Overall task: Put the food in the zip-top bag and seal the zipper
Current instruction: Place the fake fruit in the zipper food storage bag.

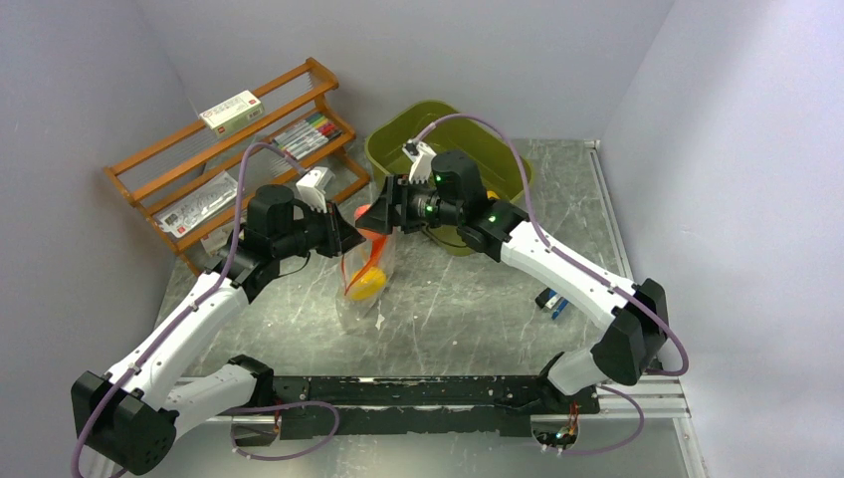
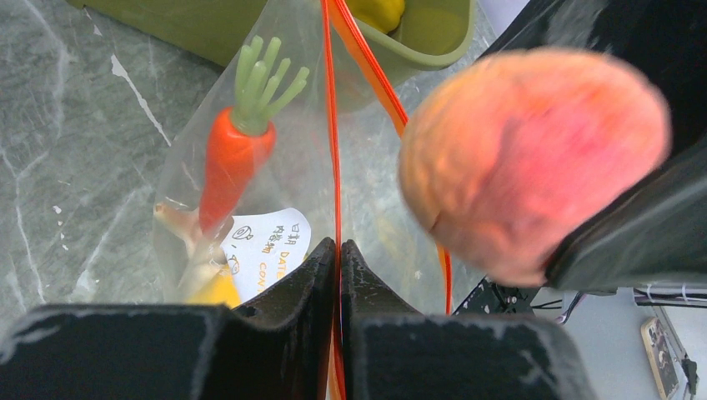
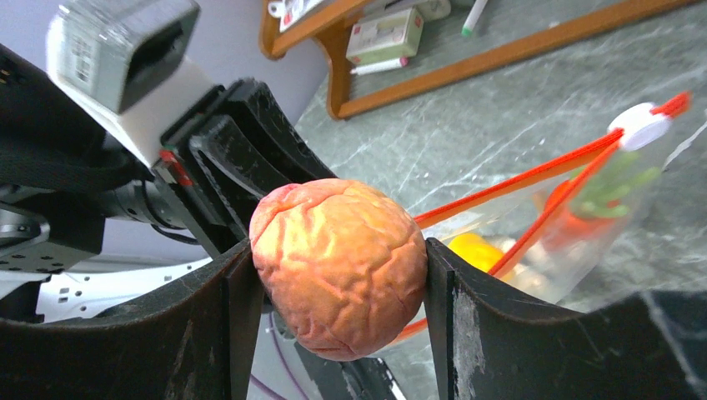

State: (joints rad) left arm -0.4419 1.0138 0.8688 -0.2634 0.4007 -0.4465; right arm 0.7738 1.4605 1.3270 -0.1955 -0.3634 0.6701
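The left pincer was clamped fully closed on the zipper, pinching one lip of the bag at its mouth. The bag hung from that grip down to the tabletop, and its mouth gaped, the two red-orange lips spread apart.

The right pincer was spread only as wide as the round fruit, which sat squeezed between both fingers. The fruit was up at the bag's mouth, just beside the left pincer and facing it. In the left wrist view it overlapped the free lip of the zipper, on the far side from the pinched lip. It was still outside the bag.

Inside the bag lay the carrot, tip down with its green top toward the mouth. Beside it were a yellow piece and a pale piece near the bottom. The basket stood just behind the pincers.
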